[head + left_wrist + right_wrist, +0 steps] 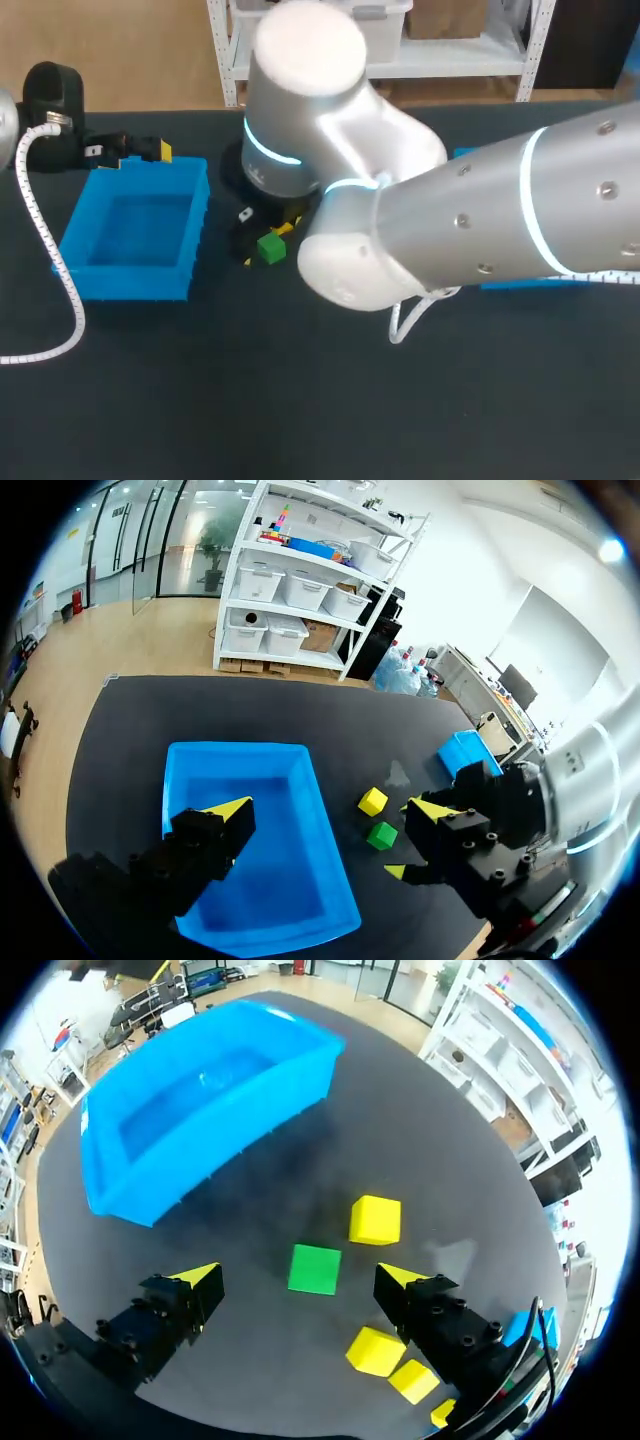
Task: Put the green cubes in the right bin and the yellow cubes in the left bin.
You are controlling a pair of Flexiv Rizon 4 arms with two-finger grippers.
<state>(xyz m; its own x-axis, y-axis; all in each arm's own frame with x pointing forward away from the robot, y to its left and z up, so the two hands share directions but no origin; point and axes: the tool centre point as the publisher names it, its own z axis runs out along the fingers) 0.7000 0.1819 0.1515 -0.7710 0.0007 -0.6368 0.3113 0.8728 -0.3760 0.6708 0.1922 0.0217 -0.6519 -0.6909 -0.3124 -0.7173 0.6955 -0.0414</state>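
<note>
Black table [300,420] under all. Silver right arm [480,220] in from the right and past the middle, covering most of the blue right bin [460,752]. Blue left bin [130,285] at the left, upright. Left gripper [150,150] by the far edge of left bin, fingers wide apart, holding nothing. Right gripper [298,1275] above the cubes beside left bin, also wide, gripping nothing. Green cube [314,1269] on the table under it, between the fingers, touching neither. Yellow cubes [375,1220] on the table around: one just beyond the green, some more near one finger. Cubes in view all outside the bins.
</note>
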